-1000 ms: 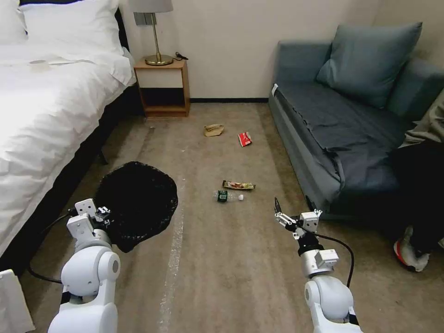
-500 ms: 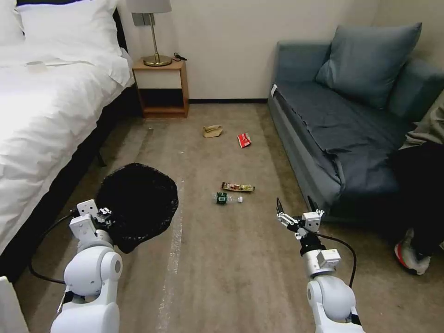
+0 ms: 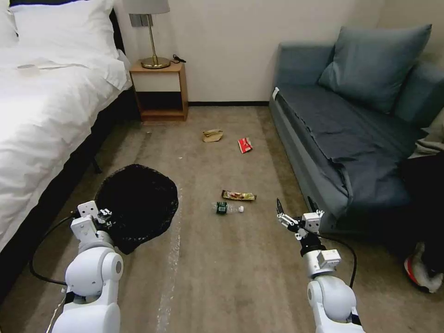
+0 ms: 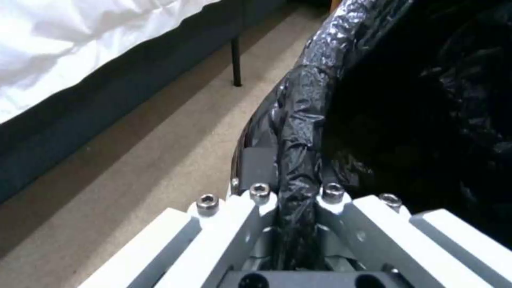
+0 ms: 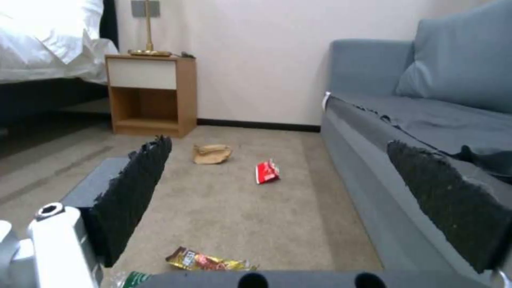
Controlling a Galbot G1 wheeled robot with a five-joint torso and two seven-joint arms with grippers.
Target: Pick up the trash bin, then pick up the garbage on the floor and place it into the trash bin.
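While the left end effector (image 3: 102,215) clamps the near rim of the small round trash bin lined with a crinkly, glossy black plastic bag (image 3: 137,203), its two fingers are closed on the bunched black plastic, as the left wrist view shows, with the bag's fold (image 4: 299,160) running straight down between them. The bin sits low on the robot's left, beside the dark base of the white-sheeted bed (image 3: 41,115), above the tan carpeted floor (image 3: 222,277); whether it touches the carpet cannot be told.

The right end effector (image 3: 294,211) is held out low on the robot's right, just beside the front edge of the blue-grey fabric sofa (image 3: 351,138). Its black padded fingers (image 5: 133,192) are spread wide apart and hold nothing.

The garbage lies on the floor between bed and sofa. The clear plastic bottle with a green label (image 3: 227,208) is nearest, ahead of the right end effector and toward the robot's left. Just beyond it, close but apart, lies the flat brown-yellow snack wrapper (image 3: 238,195). Well farther on are the red-and-white packet (image 3: 245,144) and, to its left, the crumpled tan paper (image 3: 212,135), near each other but not touching. Behind them a wooden nightstand (image 3: 159,90) with a brass-based lamp (image 3: 155,60) stands against the wall.
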